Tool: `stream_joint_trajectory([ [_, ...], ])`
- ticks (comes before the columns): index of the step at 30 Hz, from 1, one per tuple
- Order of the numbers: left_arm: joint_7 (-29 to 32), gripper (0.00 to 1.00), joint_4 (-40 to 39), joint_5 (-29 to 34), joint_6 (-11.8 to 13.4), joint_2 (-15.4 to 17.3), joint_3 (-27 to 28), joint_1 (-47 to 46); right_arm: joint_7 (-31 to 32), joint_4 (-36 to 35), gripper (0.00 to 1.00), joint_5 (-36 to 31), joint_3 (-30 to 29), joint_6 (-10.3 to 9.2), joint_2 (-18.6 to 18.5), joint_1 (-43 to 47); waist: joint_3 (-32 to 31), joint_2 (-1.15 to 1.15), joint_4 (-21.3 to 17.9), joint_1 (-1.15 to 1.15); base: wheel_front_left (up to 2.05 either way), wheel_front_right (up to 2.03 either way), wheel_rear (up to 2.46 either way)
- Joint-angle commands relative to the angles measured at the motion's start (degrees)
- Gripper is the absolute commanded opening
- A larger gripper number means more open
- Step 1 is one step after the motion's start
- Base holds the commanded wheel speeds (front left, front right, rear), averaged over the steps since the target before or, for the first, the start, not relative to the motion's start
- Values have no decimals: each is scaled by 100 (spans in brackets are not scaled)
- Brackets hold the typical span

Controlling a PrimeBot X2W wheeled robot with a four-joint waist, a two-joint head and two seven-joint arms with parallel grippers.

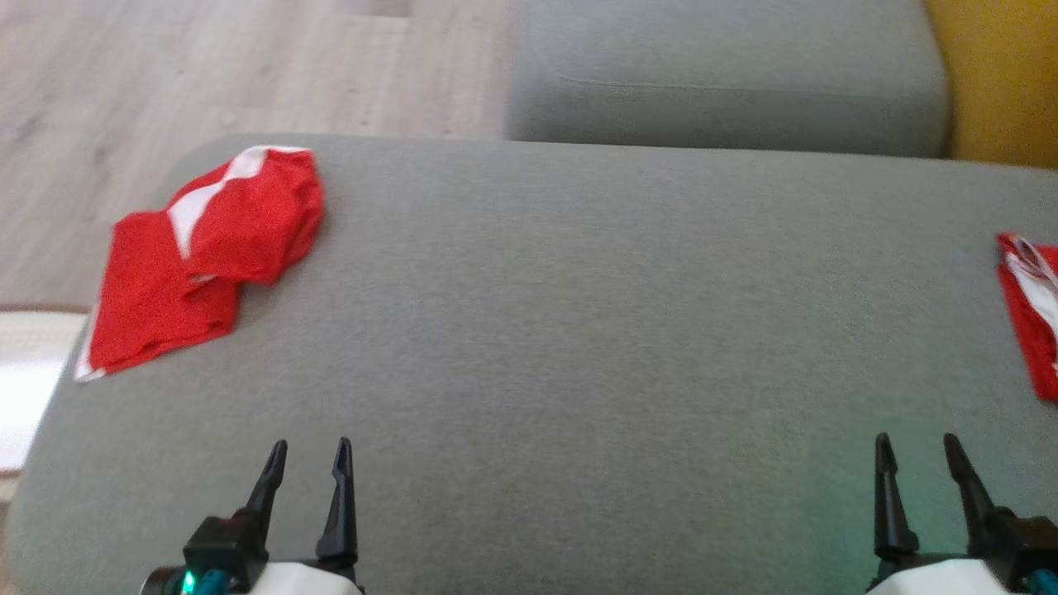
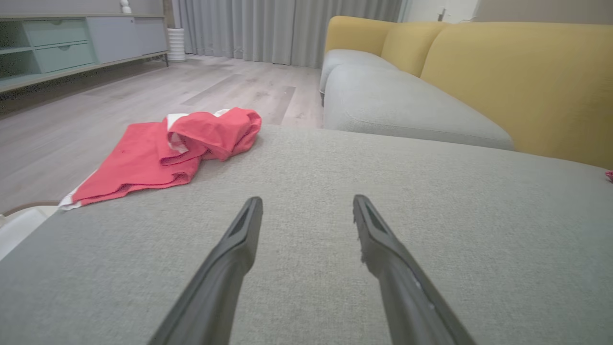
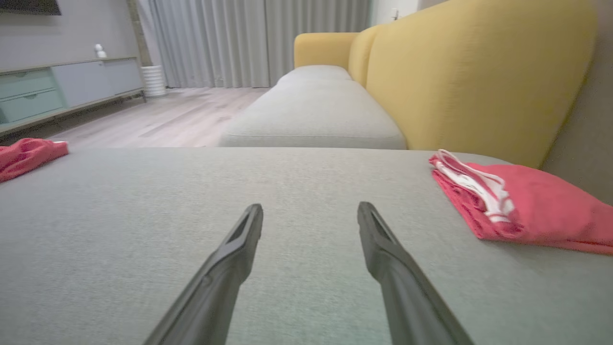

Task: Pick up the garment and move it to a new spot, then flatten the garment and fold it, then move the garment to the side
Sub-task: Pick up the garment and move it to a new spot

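Observation:
A red garment [image 1: 202,256] with white patches lies crumpled at the far left corner of the grey cushion [image 1: 579,330], one edge hanging over the side. It also shows in the left wrist view as a rumpled red garment [image 2: 167,153] ahead and to the left; no lettering is visible. My left gripper [image 1: 307,450] stands open near the front edge, well short of it, with nothing between its fingers [image 2: 306,201]. My right gripper [image 1: 913,446] is open and empty at the front right [image 3: 310,208].
A second red piece with white striped trim [image 1: 1029,310] lies folded at the cushion's right edge [image 3: 517,211]. A further grey sofa seat [image 1: 727,74] and yellow backrest [image 3: 459,81] lie beyond. Wooden floor [image 1: 207,74] is to the left.

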Motion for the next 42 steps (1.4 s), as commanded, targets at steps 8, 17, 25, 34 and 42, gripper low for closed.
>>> stream_joint_trajectory([
  [8, -45, 100, -142, -34, 102, -8, 146, -166, -63, -144, 100, 270, 575, 39, -66, -97, -102, 0, 1364, 1, 0, 0, 0],
  [17, -45, 100, -207, -139, 91, -8, 226, -86, -63, -98, 100, 198, 851, 39, -66, -244, 50, 0, 1861, 1, 0, 0, 0],
  [25, -45, 100, -146, -636, -15, -8, 572, -1261, -63, -345, 100, -441, 486, 39, -65, -762, 1218, 0, 1476, 1, 0, 0, 0],
  [34, 359, 100, 1615, -1074, -356, 426, 926, -4161, 110, -961, 100, -1289, 85, 39, -225, -1451, 2849, 0, 1201, 1, 0, 0, 0],
  [42, 764, 100, 3717, -1093, -361, 780, 940, -6230, 499, -1738, 100, -1289, 209, 39, -631, -1656, 3630, 0, 940, 1, 0, 0, 0],
])
